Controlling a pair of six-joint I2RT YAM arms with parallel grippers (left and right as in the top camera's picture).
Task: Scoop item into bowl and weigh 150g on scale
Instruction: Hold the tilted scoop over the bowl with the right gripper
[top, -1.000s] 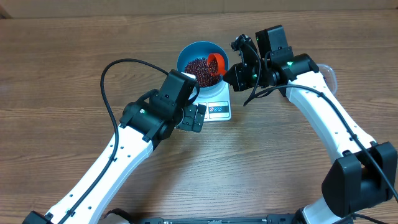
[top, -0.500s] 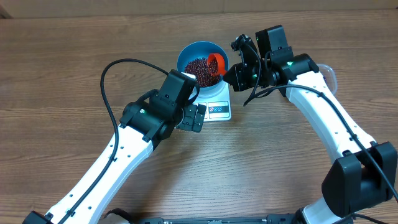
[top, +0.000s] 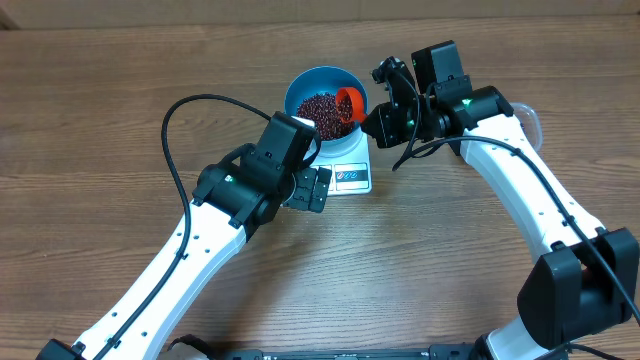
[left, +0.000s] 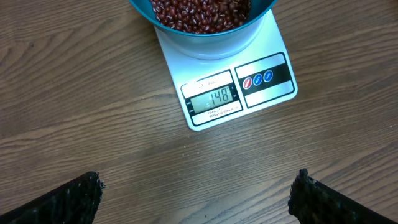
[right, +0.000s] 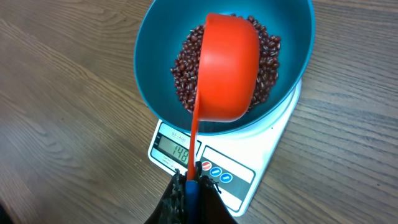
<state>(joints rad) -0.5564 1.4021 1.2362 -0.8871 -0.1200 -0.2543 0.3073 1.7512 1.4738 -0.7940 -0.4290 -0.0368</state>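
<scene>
The blue bowl (top: 326, 103) (right: 155, 56) (left: 205, 37) sits on the white scale (top: 350, 172) (left: 261, 68) (right: 273, 149), whose display shows 148. Dark red beans (top: 320, 108) (right: 267, 56) (left: 199, 12) fill the bowl's bottom. My right gripper (top: 378, 118) (right: 193, 180) is shut on the blue-tipped handle of a red scoop (top: 347, 100) (right: 227, 68), which is tipped over the beans inside the bowl. My left gripper (top: 318, 188) (left: 196, 193) hangs open over bare table just in front of the scale, nothing between its fingers (left: 74, 199).
A clear plastic tub's edge (top: 533, 118) peeks out behind the right arm. The left arm's black cable (top: 180, 110) loops over the table left of the bowl. Wood tabletop (top: 100, 100) all around.
</scene>
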